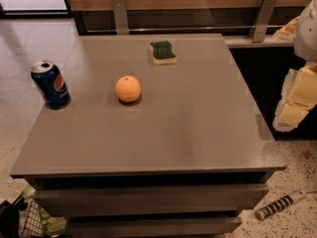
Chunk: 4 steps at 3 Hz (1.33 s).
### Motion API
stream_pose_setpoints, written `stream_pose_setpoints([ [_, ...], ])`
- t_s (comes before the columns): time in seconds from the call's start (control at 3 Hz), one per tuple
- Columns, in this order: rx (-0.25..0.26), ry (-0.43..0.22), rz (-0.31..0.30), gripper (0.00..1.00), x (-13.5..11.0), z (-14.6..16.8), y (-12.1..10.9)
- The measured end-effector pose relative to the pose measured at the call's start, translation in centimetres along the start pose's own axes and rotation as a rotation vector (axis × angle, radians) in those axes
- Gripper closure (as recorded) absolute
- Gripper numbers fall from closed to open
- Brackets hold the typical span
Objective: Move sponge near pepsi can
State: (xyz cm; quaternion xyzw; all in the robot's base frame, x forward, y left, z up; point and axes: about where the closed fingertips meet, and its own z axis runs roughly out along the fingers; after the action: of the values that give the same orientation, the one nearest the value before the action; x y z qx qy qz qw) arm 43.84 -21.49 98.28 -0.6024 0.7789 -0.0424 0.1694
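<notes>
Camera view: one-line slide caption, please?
Sponge at far edge of table, orange in the middle, pepsi can at left edge; gripper beyond the right side.

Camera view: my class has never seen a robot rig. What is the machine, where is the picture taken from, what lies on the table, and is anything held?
This single view looks down on a grey table. Where the camera is mounted is not known. The pale blocky shape at the right edge is the one-armed robot's gripper, beside the table. On the table stand a pepsi can at the left, an orange mid-table and a sponge at the back. None is held.
</notes>
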Motion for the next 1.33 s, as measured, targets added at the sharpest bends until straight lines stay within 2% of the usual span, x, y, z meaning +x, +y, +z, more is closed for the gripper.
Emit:
stream_pose_setpoints([
  [0.33,0.012,-0.01,0.003,0.0,-0.2,-0.1,-0.2],
  [0.67,0.082,-0.154,0.065,0.0,-1.6,1.2,-2.4],
  [1.0,0.101,-0.35,0.144,0.0,-2.7,3.8,-3.5],
  [1.33,0.134,-0.557,0.208,0.0,-5.5,5.6,-5.5],
])
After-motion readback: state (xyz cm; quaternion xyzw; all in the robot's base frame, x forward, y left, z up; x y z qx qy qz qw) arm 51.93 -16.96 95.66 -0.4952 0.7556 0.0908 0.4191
